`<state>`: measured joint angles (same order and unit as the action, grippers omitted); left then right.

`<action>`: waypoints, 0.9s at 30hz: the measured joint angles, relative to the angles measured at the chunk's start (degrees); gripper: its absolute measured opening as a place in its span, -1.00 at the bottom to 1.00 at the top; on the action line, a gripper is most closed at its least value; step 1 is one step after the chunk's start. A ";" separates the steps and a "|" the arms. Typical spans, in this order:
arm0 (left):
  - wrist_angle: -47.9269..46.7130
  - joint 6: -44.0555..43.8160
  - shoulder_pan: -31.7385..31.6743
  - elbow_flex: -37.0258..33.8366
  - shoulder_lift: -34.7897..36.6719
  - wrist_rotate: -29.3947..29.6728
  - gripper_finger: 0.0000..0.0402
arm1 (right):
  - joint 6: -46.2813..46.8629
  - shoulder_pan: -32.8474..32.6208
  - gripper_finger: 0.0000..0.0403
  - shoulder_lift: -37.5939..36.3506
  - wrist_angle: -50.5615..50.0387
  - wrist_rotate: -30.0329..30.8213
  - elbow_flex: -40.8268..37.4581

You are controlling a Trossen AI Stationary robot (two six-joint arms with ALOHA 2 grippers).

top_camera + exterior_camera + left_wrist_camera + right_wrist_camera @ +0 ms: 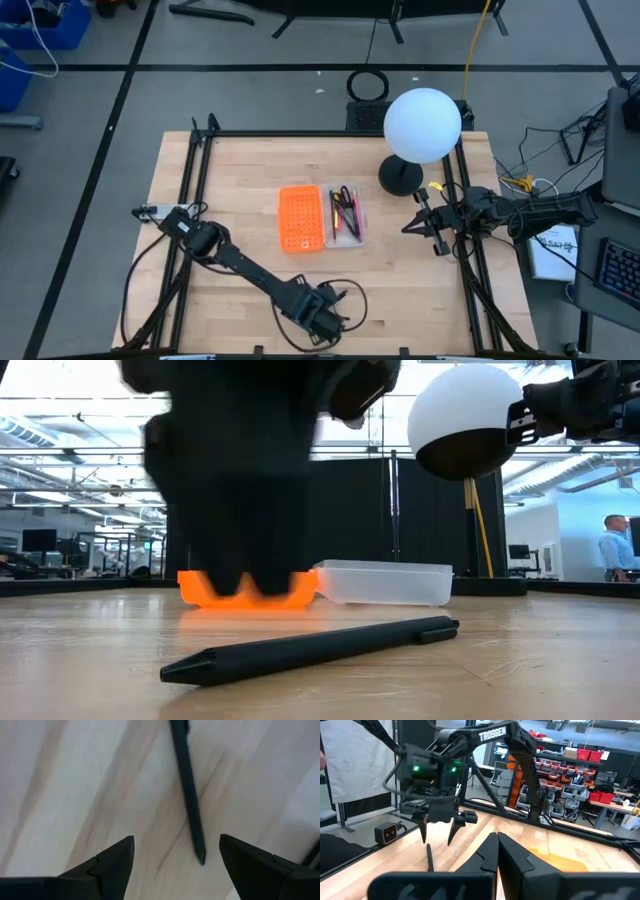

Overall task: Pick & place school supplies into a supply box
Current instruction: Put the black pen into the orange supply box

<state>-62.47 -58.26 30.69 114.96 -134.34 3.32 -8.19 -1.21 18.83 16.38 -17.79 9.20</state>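
Note:
A black pen (310,650) lies flat on the wooden table near its near edge. My left gripper (176,838) hangs open just above the pen (189,795); its fingers stand either side of the tip end and touch nothing. From across the table, the right wrist view shows that gripper (437,837) pointing down over the pen (429,857). The supply box (322,217) lies open mid-table, with its orange half (300,218) beside the clear half (346,214), which holds several pens. My right gripper (420,225) waits shut at the table's right side.
A white globe lamp (422,125) on a dark base (400,176) stands at the far right of the table, close to my right arm. A black cable (345,292) loops in the air beside my left gripper. Black frame rails (190,200) run along both side edges.

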 joint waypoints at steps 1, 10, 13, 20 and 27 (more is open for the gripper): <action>-0.39 -0.04 0.32 -0.02 -0.18 0.31 0.49 | 0.00 0.00 -1.00 0.00 0.02 0.27 0.00; 0.02 2.22 0.15 0.24 -4.04 0.97 0.49 | -0.01 -0.02 -1.00 0.11 -0.17 8.60 -0.01; -0.02 1.68 -0.44 0.28 -4.52 1.37 0.49 | -0.22 -0.02 -1.00 0.09 -0.28 8.79 -0.01; -1.83 -1.18 -2.99 0.26 -4.71 1.24 0.49 | -0.56 -0.02 -1.00 0.09 -0.37 8.77 -0.01; -2.61 5.24 -5.25 0.08 -4.73 0.87 0.28 | -0.03 -0.02 -1.00 0.11 -1.22 8.68 -0.01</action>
<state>-65.08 -53.02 25.44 115.03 -139.06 4.19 -8.21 -1.23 18.94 15.16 -9.10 9.19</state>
